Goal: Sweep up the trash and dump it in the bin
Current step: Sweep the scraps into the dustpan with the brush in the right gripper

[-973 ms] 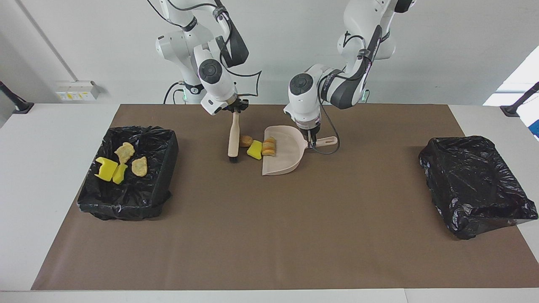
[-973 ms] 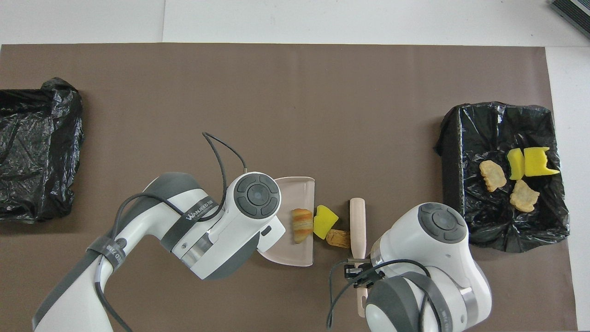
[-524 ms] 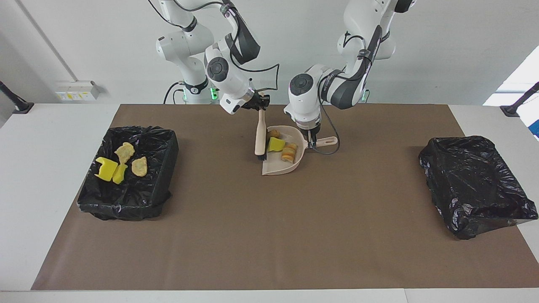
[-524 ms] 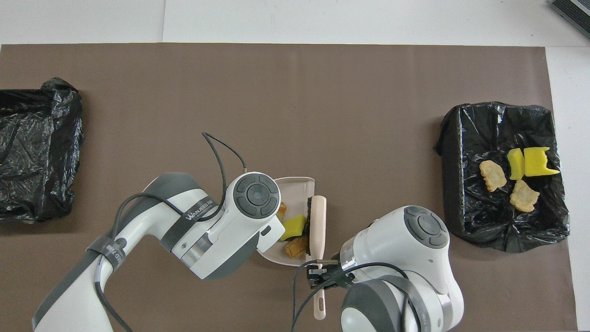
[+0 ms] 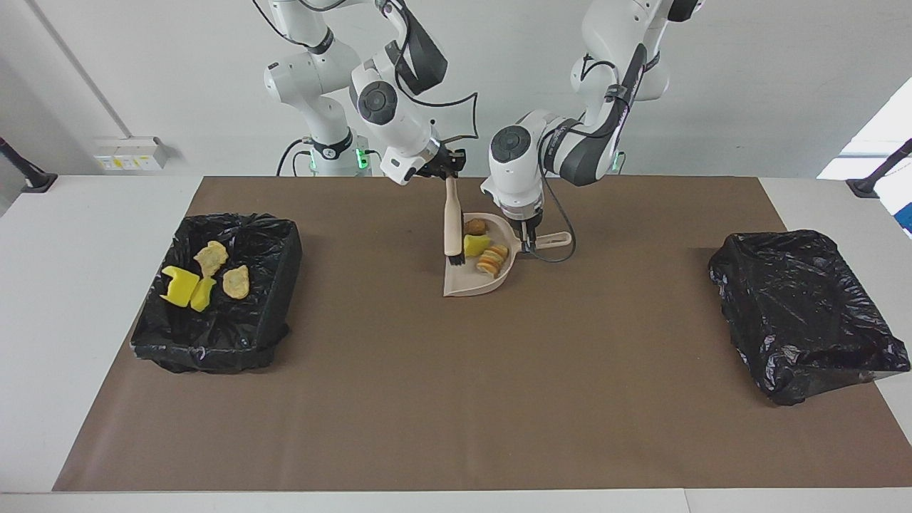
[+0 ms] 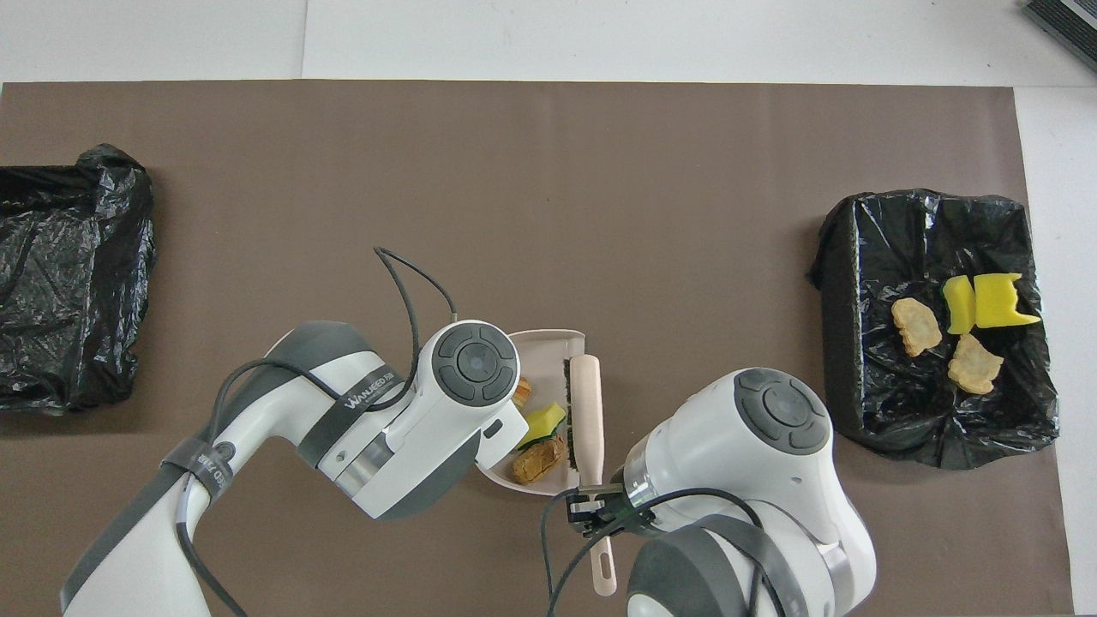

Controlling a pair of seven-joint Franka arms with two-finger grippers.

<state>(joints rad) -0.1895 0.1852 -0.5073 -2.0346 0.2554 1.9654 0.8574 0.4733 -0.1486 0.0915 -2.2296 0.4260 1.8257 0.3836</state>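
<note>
Three pieces of trash lie in the beige dustpan (image 5: 476, 283): a brown lump (image 5: 475, 226), a yellow chunk (image 5: 475, 244) and a striped lump (image 5: 491, 260). My right gripper (image 5: 450, 178) is shut on the wooden brush (image 5: 452, 224), whose bristles rest at the pan's mouth. My left gripper (image 5: 528, 241) is shut on the dustpan's handle (image 5: 554, 241). In the overhead view the brush (image 6: 587, 411) lies along the dustpan's (image 6: 548, 343) open edge, with the yellow chunk (image 6: 545, 422) beside it; the left gripper is hidden under its arm.
A black-lined bin (image 5: 281, 242) at the right arm's end of the table holds several yellow and tan pieces (image 5: 206, 278). A second black-lined bin (image 5: 805, 313) stands at the left arm's end. A brown mat (image 5: 456, 392) covers the table.
The right gripper swept the brush toward the dustpan, pushing the yellow chunk and brown lump into the pan beside the striped lump. The left gripper and dustpan stayed put.
</note>
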